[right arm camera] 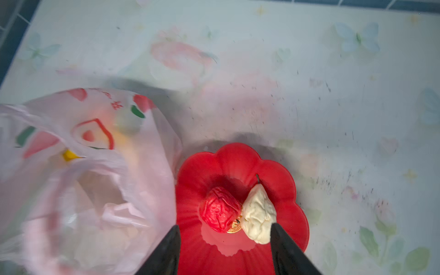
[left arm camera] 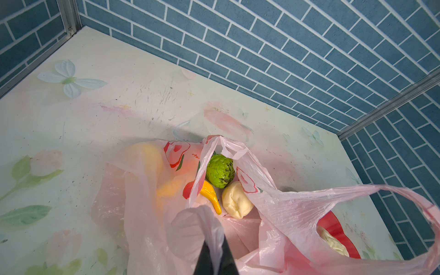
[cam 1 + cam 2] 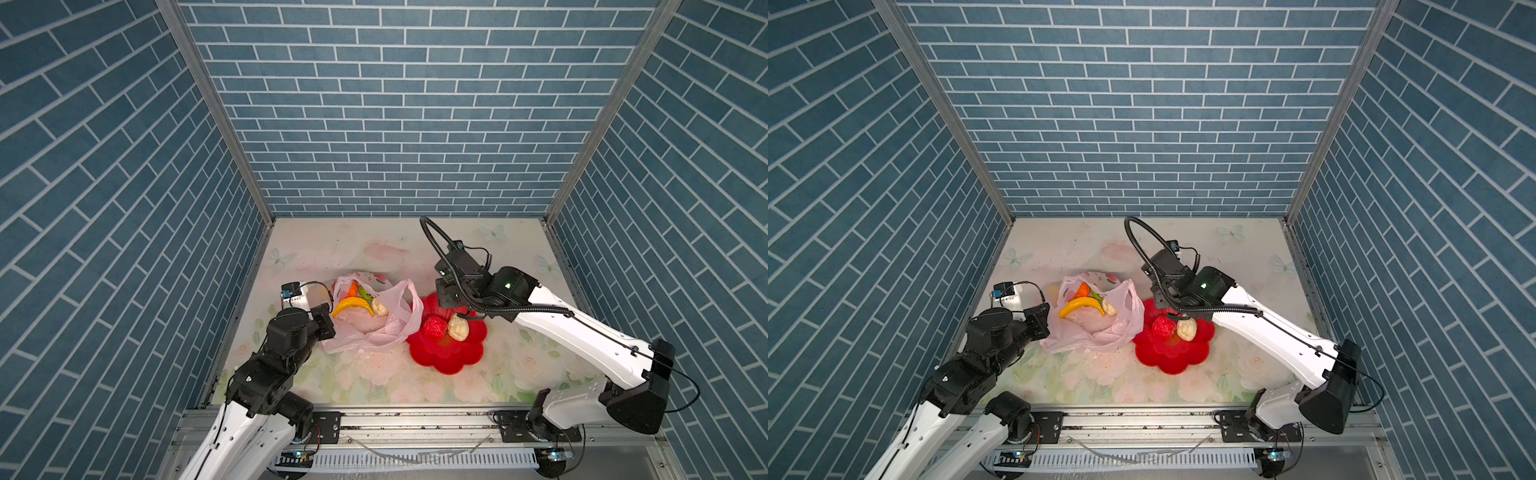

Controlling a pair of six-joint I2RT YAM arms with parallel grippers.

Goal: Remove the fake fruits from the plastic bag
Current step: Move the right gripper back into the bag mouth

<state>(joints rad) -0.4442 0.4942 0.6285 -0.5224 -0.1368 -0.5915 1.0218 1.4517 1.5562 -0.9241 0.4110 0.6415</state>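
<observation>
1. Left fingers [image 2: 203,260], low in the wrist view, pinch a fold of the plastic bag [image 2: 297,214].
2. Banana [image 2: 210,194], green fruit [image 2: 220,171] and cream fruit [image 2: 235,200] lie inside it, just above them.
3. Right fingers [image 1: 285,250] stand wide, empty, over red fruit [image 1: 220,212] and pale pear [image 1: 258,214] in the red dish [image 1: 273,171].

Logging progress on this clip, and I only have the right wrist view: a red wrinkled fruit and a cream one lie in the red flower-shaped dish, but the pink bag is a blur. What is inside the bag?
Observer: A yellow plastic banana lies in the open mouth of the thin pink plastic bag.
Operator: Anything beside it?
Observer: A green bumpy round fruit, with a cream-white lumpy fruit next to it.
Operator: What is the other arm doing?
Observer: The left gripper is shut on a bunched fold of the bag's edge.
</observation>
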